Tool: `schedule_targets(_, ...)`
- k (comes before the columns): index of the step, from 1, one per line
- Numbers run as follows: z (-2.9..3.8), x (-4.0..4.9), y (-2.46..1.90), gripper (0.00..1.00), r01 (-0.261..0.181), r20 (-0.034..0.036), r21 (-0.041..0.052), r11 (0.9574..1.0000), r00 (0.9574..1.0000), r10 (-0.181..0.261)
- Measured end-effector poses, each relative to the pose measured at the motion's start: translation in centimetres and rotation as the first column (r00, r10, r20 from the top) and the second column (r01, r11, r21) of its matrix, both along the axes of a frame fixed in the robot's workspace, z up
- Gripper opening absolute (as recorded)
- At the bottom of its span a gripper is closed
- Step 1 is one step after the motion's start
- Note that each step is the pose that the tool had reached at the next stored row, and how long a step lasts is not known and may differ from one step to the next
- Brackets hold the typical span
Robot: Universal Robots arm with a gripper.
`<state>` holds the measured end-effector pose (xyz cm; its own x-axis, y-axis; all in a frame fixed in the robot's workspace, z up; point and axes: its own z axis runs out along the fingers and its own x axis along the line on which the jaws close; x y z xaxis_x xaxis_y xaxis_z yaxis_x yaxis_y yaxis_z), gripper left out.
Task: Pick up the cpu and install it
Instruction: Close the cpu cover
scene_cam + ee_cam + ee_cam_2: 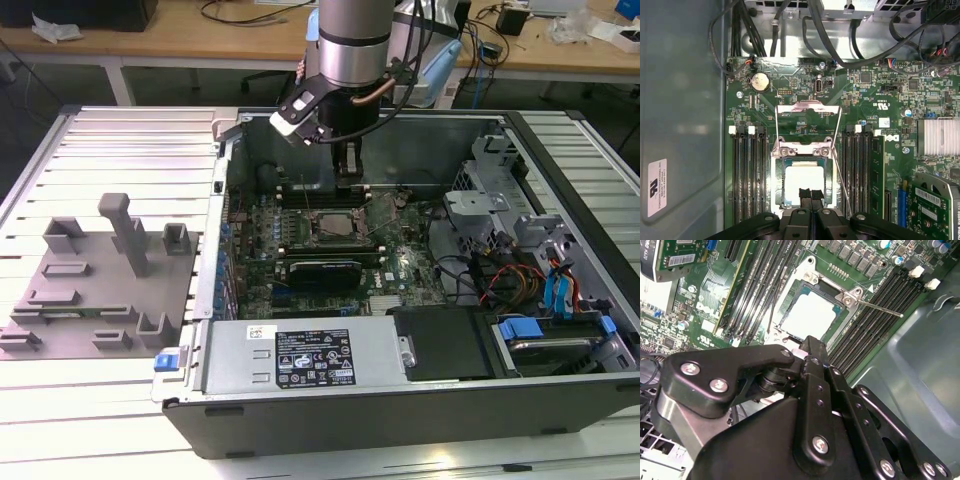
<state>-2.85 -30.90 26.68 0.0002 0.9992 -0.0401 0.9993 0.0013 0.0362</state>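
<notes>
First wrist view shows one cpu seated beneath one closed gripper.

The cpu has a pale, smooth, matt metal top. The socket plate is bright bare metal. The gripper is black with a dull sheen, and its screws are shiny steel. The board is glossy green laminate. The case wall is smooth grey metal, and the table is ribbed pale metal.

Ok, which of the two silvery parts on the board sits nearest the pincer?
The cpu, smooth and flat, right at the tips of the pincer; the finned heatsink sits far off to one side.
</notes>
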Motion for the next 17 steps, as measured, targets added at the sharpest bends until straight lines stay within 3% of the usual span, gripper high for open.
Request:
schedule_targets(9, 0.0, 0.88, 0.0, 0.11, 0.0, 0.0, 0.0, 1.0, 1.0, 0.0)
schedule_targets(17, 0.79, 0.88, 0.0, 0.11, 0.0, 0.0002, 0.0002, 1.0, 1.0, 0.0)
